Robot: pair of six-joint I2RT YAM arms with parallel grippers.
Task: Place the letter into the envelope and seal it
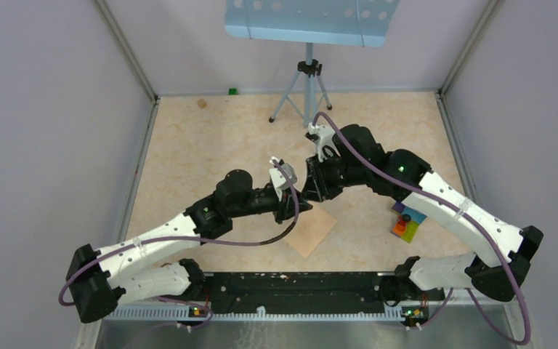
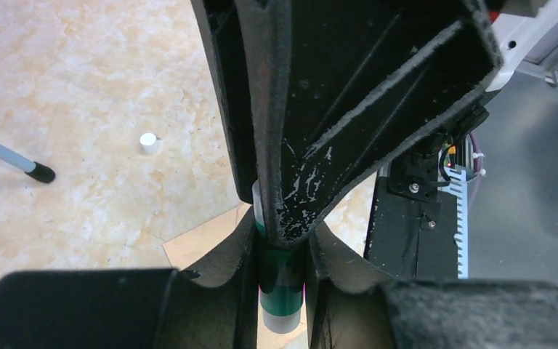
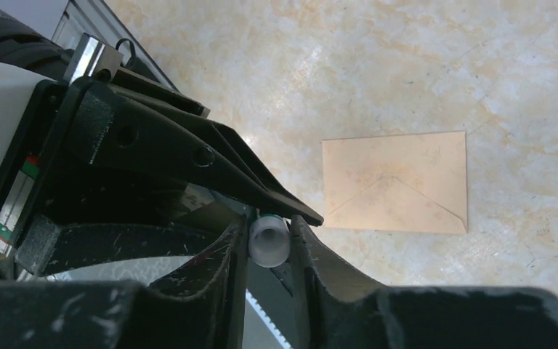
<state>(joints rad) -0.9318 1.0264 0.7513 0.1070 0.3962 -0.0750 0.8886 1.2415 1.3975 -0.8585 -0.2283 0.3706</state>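
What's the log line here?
left jaws: shut on small white-green cylinder | right jaws: opening, letting go of it | flat tan paper envelope: on beige table | letter: unseen

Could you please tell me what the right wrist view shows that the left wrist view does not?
Only the right wrist view shows the whole envelope, flat, flap seams up. Only the left wrist view shows the green band on the glue stick, a small white cylinder on the table and a tripod foot, plus just a corner of the envelope. Both show the stick pinched by the left gripper as the right gripper lets go.
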